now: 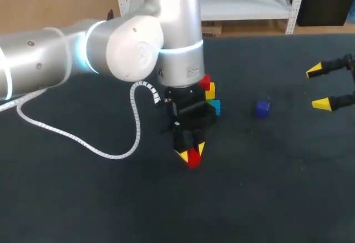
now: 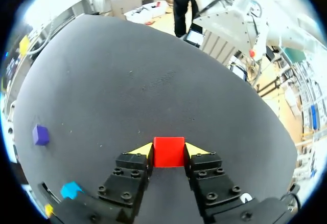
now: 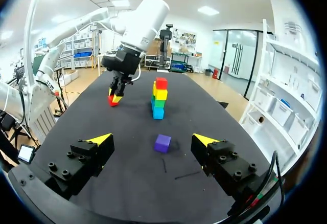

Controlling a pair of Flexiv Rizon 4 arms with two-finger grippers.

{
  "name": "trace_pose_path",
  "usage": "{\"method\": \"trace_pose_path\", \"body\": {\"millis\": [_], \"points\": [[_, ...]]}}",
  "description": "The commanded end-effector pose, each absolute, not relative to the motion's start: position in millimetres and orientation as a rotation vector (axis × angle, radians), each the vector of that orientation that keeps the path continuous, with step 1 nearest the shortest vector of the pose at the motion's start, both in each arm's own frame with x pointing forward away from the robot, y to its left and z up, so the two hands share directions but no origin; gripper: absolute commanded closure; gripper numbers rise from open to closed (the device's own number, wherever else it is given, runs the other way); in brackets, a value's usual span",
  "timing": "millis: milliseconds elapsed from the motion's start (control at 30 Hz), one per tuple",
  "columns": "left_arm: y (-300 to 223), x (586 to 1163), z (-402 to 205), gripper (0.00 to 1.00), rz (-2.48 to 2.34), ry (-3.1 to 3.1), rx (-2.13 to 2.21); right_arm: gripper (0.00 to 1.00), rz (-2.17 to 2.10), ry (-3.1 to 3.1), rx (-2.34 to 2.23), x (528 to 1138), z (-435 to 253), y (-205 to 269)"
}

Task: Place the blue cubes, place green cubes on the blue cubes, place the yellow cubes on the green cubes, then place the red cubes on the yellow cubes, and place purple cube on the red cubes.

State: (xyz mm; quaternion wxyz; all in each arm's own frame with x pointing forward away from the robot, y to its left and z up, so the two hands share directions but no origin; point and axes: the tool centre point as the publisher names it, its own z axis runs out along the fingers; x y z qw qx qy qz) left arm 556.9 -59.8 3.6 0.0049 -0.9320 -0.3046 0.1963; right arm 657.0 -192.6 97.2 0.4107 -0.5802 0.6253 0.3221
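My left gripper [image 1: 191,153] points down at the middle of the black table [image 1: 266,187], its yellow tips pressed against both sides of a red cube [image 2: 168,151] at table level. Just behind it stands a stack [image 3: 159,98]: blue cube at the bottom, then green, yellow and red; in the head view my left wrist hides part of it. A purple cube [image 1: 262,108] lies alone to the right of the stack. My right gripper [image 1: 319,87] hovers at the right edge, open and empty, with the purple cube [image 3: 162,143] ahead of it.
A white coiled cable [image 1: 111,153] hangs from my left arm over the table's left half. My bulky left arm [image 1: 138,49] reaches across the back left. Bare tabletop stretches along the front and to the right of the purple cube.
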Motion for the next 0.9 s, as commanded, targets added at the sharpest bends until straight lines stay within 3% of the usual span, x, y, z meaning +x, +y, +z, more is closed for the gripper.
{"method": "trace_pose_path", "body": {"millis": [33, 433, 900], "points": [[-45, 556, 15, 1.0, 0.6, -1.123, -2.937, 0.0, 0.81, 1.573, -1.46, 657, 97, -192], [-8, 568, 79, 1.0, 0.589, -2.085, -2.61, 0.0, 0.81, 1.573, -1.46, 657, 97, -192], [20, 607, 130, 1.0, 0.457, -2.45, -2.332, 0.0, 0.81, 1.573, -1.46, 657, 97, -192]]}}
